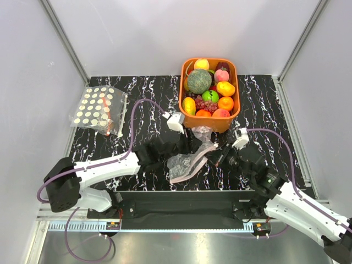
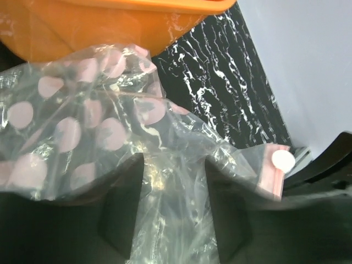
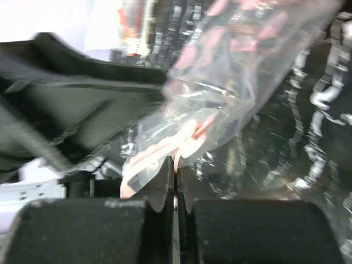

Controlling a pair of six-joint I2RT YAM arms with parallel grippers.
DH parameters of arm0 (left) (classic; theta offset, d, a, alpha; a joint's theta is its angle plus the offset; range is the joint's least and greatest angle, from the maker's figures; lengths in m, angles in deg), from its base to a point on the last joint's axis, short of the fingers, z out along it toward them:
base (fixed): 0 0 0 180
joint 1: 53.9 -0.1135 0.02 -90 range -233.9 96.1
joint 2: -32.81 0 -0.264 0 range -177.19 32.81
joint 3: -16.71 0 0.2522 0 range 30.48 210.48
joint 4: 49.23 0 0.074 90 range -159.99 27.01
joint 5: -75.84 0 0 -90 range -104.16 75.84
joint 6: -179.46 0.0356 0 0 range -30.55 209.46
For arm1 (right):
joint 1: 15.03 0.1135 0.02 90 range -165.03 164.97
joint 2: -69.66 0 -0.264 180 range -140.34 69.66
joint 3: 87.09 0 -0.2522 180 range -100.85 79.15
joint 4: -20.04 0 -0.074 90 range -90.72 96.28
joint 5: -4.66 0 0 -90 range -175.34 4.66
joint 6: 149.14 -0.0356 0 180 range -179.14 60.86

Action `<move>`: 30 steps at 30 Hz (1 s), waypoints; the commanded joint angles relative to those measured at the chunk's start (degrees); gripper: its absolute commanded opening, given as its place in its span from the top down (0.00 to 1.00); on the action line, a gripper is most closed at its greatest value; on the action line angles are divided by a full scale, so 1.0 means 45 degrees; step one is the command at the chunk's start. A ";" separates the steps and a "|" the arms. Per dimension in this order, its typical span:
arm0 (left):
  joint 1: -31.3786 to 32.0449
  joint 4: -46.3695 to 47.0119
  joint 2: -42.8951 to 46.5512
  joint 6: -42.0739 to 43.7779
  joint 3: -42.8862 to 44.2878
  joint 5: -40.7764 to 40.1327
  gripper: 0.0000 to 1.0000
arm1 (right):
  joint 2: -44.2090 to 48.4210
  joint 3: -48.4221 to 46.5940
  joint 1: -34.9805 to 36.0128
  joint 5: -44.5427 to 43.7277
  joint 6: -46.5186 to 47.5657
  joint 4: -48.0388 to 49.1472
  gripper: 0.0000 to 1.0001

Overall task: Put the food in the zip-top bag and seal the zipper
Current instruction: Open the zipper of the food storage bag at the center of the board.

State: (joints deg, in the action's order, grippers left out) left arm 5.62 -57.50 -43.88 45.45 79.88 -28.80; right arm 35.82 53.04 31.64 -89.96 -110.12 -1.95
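The zip-top bag [image 1: 187, 161] hangs crumpled above the black marble table in front of the orange basket [image 1: 235, 93], which holds the toy food [image 1: 210, 93]. My left gripper [image 1: 186, 146] is open. In the left wrist view its two fingers [image 2: 122, 214] stand wide apart with the pink-dotted film [image 2: 110, 126] beyond them. My right gripper [image 1: 215, 157] is shut on the bag's mouth edge. In the right wrist view the jaws [image 3: 176, 165] pinch the pink zipper strip [image 3: 159, 147]. The strip's end also shows in the left wrist view [image 2: 270, 177].
A second clear bag with cream dots and an orange-red strip [image 1: 99, 110] lies at the table's far left. The basket's orange wall [image 2: 99, 27] stands just beyond the bag. Grey walls close in the table on three sides.
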 commanded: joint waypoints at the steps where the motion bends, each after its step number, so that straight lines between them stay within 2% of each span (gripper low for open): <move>1: 0.0053 -0.0476 0.1043 0.1217 0.0444 -0.0907 0.35 | 0.0372 -0.0799 0.0135 -0.1373 -0.0234 -0.2210 1.00; 3: 0.0072 -0.1705 0.1782 0.1847 0.0641 -0.0986 0.21 | 0.0877 -0.0800 0.0135 -0.1472 -0.0253 -0.3088 1.00; 9: 0.0248 -0.2979 0.3445 0.4542 0.0584 0.1841 0.01 | 0.1857 -0.0858 0.0135 -0.1648 -0.0390 -0.4593 1.00; 12: 0.0307 -0.2825 0.3700 0.5828 0.0253 0.2995 0.01 | 0.1624 -0.1287 0.0155 -0.1688 -0.0254 -0.5259 1.00; 13: 0.0307 -0.2514 0.3779 0.6105 0.0096 0.4081 0.01 | 0.1526 -0.1346 0.0136 -0.1610 -0.0195 -0.5319 1.00; 15: 0.0210 -0.1264 0.4071 0.5837 -0.0700 0.3957 0.01 | 0.1195 -0.1405 0.0136 -0.1590 -0.0116 -0.5339 1.00; 16: 0.0190 -0.0835 0.4150 0.4771 -0.0899 0.2775 0.01 | 0.1077 -0.1444 0.0135 -0.1571 0.0000 -0.5262 1.00; 17: -0.0062 -0.0599 0.4228 0.4509 -0.0979 0.2570 0.01 | 0.0960 -0.1502 0.0135 -0.1628 0.0059 -0.5184 1.00; 18: -0.0238 -0.0442 0.4287 0.4719 -0.1018 0.2800 0.01 | 0.0611 -0.1542 0.0155 -0.1687 0.0118 -0.5086 1.00; 19: -0.0375 -0.0228 0.4326 0.5011 -0.0999 0.4079 0.01 | 0.0394 -0.1677 0.0155 -0.1765 0.0254 -0.5027 1.00; 21: -0.0416 -0.0496 0.4249 0.5694 -0.0708 0.4695 0.01 | -0.0229 -0.1815 0.0135 -0.1708 0.0410 -0.4852 0.97; 23: -0.0241 -0.1685 0.3802 0.6203 0.0014 0.5263 0.01 | -0.0544 -0.1971 0.0135 -0.1260 0.0567 -0.4618 0.95; 24: -0.0085 -0.2096 0.3606 0.6786 0.0268 0.4896 0.01 | -0.0681 -0.1952 0.0135 -0.1026 0.0741 -0.4095 0.98; 26: 0.0500 -0.2763 0.3021 0.7239 0.0563 0.4349 0.01 | -0.0779 -0.2029 0.0135 -0.0711 0.0899 -0.3797 0.97; 29: 0.1496 -0.2978 0.2532 0.7553 0.0835 0.3312 0.01 | -0.1013 -0.2653 0.0135 -0.1119 0.1212 -0.4321 1.00; 30: 0.1788 -0.3153 0.2452 0.7766 0.0992 0.2460 0.01 | -0.1053 -0.2849 0.0155 -0.1373 0.1328 -0.4884 1.00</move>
State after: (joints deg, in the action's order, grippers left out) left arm 10.48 -69.41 -31.44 75.96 81.06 -12.51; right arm 31.31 45.28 31.79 -94.38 -106.78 -23.37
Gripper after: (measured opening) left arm 0.988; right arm 0.014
